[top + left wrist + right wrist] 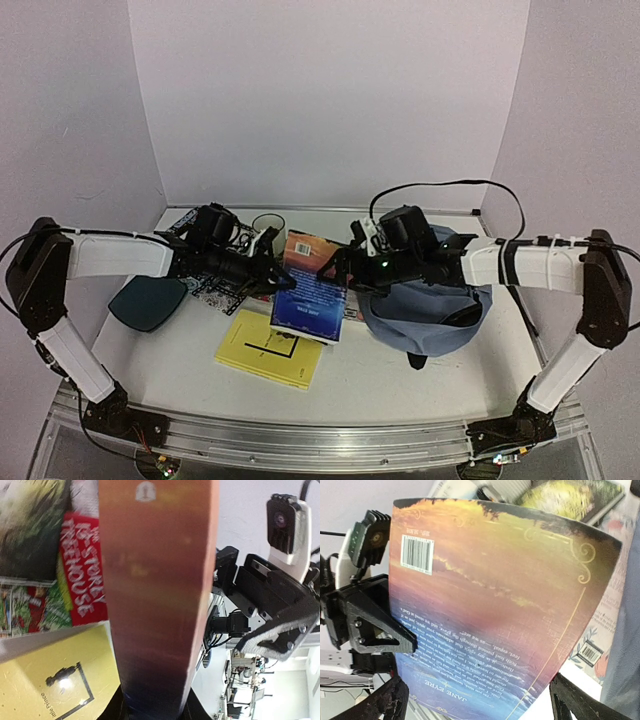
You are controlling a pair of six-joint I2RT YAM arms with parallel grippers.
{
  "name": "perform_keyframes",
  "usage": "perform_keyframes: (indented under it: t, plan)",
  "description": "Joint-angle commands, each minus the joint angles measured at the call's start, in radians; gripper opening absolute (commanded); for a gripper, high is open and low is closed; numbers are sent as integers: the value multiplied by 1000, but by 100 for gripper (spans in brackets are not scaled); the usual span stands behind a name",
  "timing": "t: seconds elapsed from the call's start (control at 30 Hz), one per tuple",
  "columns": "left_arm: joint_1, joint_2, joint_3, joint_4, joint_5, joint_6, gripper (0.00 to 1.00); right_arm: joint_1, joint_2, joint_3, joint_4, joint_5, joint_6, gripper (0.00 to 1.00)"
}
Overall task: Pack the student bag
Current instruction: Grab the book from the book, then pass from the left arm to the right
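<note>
The student bag (pixel 430 318), blue-grey and slumped, lies on the table right of centre under my right arm; a strip of it (pixel 626 630) shows at the right edge of the right wrist view. A sunset-coloured paperback, Jane Eyre (pixel 308 290), is held up off the table between the two arms. My left gripper (pixel 283 281) is shut on its spine side (pixel 155 605). My right gripper (pixel 345 266) stands open at the book's other side. Its fingers (pixel 385 700) are spread wider than the back cover (pixel 490 605), with a gap beside the right one.
A yellow book (pixel 270 350) lies flat in front of the held book. More books (pixel 215 290), one of them red (pixel 82 570), sit under my left arm. A dark teal tray (pixel 148 302) is at the left, a dark cup (pixel 267 223) at the back.
</note>
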Motion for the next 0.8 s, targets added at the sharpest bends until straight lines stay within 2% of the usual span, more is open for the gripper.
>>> perform_keyframes:
  t: [0.0, 0.37, 0.77]
  plan:
    - [4, -130, 161, 84, 98, 108, 0, -77, -117, -24, 18, -94, -58, 98]
    - [4, -161, 293, 77, 241, 130, 0, -142, -162, 10, 94, -262, -79, 98]
    - [4, -222, 359, 77, 366, 215, 0, -157, -119, 58, 342, -487, 12, 98]
